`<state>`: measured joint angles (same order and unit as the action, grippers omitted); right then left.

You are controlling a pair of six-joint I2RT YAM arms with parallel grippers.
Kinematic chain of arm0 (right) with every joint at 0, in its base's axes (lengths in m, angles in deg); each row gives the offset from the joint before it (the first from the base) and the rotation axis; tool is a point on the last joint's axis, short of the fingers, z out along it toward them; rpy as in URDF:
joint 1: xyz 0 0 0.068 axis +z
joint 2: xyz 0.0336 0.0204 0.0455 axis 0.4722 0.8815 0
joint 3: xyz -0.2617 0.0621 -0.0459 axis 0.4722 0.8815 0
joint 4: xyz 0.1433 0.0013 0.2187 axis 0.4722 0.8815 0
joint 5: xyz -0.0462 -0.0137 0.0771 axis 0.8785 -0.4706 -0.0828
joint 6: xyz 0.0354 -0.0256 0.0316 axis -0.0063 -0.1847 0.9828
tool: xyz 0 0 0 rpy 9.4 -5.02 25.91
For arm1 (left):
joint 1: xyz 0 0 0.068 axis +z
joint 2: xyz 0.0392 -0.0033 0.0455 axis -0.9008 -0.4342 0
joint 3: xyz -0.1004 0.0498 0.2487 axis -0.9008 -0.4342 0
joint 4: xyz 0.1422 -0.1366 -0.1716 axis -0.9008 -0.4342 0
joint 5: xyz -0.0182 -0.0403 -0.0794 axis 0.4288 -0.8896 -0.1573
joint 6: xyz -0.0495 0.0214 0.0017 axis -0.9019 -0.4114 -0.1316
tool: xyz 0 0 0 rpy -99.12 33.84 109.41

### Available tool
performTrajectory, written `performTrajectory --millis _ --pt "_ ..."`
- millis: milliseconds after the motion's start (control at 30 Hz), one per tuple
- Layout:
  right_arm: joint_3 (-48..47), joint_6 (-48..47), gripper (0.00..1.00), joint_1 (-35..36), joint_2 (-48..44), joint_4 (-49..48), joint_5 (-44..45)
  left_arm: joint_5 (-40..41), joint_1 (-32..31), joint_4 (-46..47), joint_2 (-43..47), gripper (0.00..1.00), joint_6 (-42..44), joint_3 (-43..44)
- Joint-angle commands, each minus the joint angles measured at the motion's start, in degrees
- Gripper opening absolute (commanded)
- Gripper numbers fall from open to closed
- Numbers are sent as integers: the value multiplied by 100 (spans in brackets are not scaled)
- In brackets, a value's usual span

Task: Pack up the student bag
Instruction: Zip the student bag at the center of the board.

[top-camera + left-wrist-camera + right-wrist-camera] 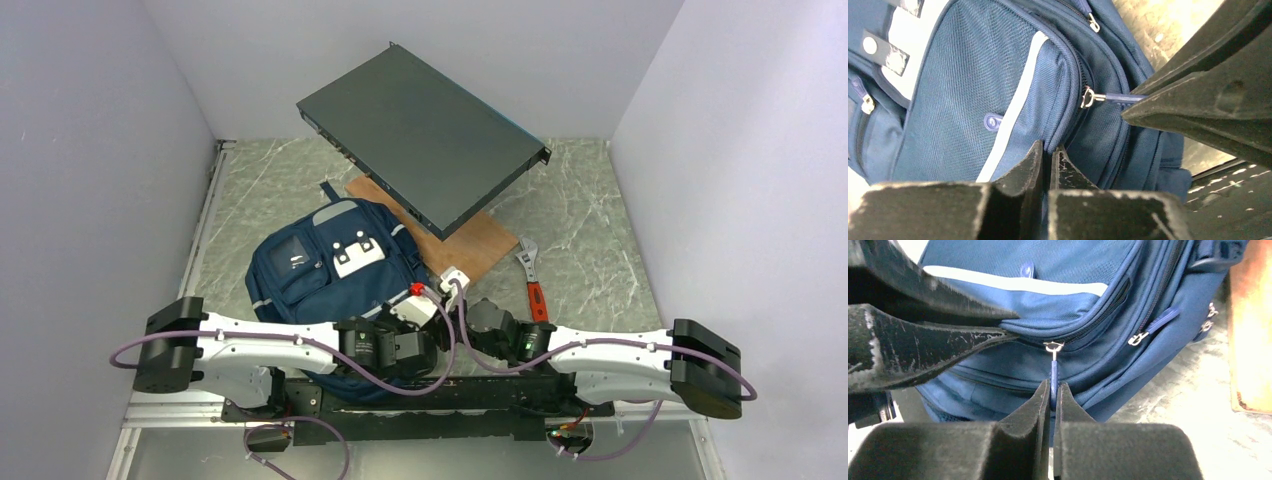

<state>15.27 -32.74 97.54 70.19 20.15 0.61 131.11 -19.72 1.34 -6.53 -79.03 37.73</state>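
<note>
Right wrist view, and we're in tight: the right gripper point(1052, 386) has its two black tips pressed together on the blue zip pull point(1052, 371), the cord hanging straight down from the metal slider point(1053, 346). Coming in from the side, the left gripper point(1049, 150) is pinching a ridge of fabric right beside that same zip line, tips nearly touching with blue cloth between them. So that's one claw anchoring and one claw ready to draw. By my reading this is the opening step, with nothing packed yet.

The student bag point(325, 270) lies on the marbled table point(590, 230), left of centre, just ahead of the arm bases. A wooden board point(470, 245) sits just beside it, a flat dark rack unit point(420, 130) is tilted over that board, and a red-handled wrench point(533, 280) lies off to the right.

The dangers now! That pull is thin and held only at the tips, so a sharp tug could slide it free. If the left pinch gives way, the whole soft bag may drag along instead of the zip running. Pulling off the line of the teeth could jam the slider in the fabric fold. And the two claws are very near each other, so any sideways drift risks a knock.
</note>
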Motion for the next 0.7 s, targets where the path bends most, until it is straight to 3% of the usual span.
performTrajectory --millis 0,167,367,533,667 --pt "-204 69 0 -22 -274 229 932 443 46 -1091 367 0 -830 -143" --pt "-236 -168 0 -547 -277 524 941 -439 -85 -293 1022 0 -30 -600" --pt "-544 -503 0 -1446 -43 852 643 -457 -100 -913 1330 0 -488 -538" --pt "-837 -991 0 -1711 741 -20 415 -745 -129 -644 1578 0 -274 -676" --pt "-1212 -1316 0 -1716 1718 -925 748 -927 -180 -315 1710 0 -35 -802"
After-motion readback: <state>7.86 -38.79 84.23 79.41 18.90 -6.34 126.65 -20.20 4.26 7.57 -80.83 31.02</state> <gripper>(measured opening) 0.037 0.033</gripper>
